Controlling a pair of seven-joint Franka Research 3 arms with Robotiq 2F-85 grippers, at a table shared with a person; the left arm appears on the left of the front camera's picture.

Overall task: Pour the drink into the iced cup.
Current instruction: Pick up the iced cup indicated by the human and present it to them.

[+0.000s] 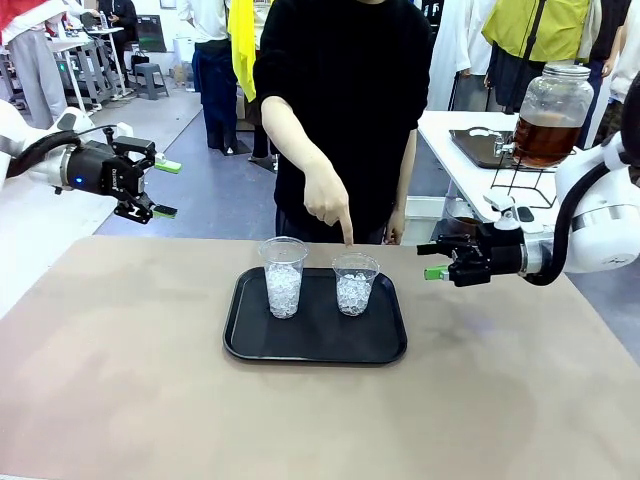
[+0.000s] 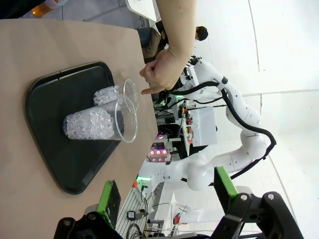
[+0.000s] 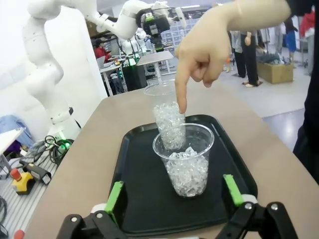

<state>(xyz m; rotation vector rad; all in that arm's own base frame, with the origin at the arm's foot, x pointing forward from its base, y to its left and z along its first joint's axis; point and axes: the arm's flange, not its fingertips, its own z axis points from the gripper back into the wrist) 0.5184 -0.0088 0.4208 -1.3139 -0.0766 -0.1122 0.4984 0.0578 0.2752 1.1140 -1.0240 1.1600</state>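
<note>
Your left gripper (image 1: 166, 188): wide, empty | your right gripper (image 1: 432, 260): wide, empty | amber-brown drink (image 1: 545, 140): in clear glass dispenser jar (image 1: 556, 95), 2 o'clock of black rectangular tray (image 1: 300, 345) | person's hand (image 1: 328, 200): pointing at clear plastic iced cup (image 1: 355, 283)

Person (image 1: 345, 100): cut off above the shoulders by the front view's top edge; legs hidden behind the tabletop (image 1: 120, 380).
Left arm (image 1: 40, 155): runs off the front view's left edge.
Right arm (image 1: 600, 215): cut by the right edge; hides part of the stand (image 1: 520, 185) under the jar (image 1: 553, 110).
Right claw (image 1: 432, 260): side-on in front view, finger gap visible.
Tall cup (image 3: 164, 107): base behind short cup (image 3: 187, 164) in right wrist view.
Short cup: partly behind tall cup in left wrist view.
Tray (image 3: 134, 199): near rim partly behind claw fingers.
</note>
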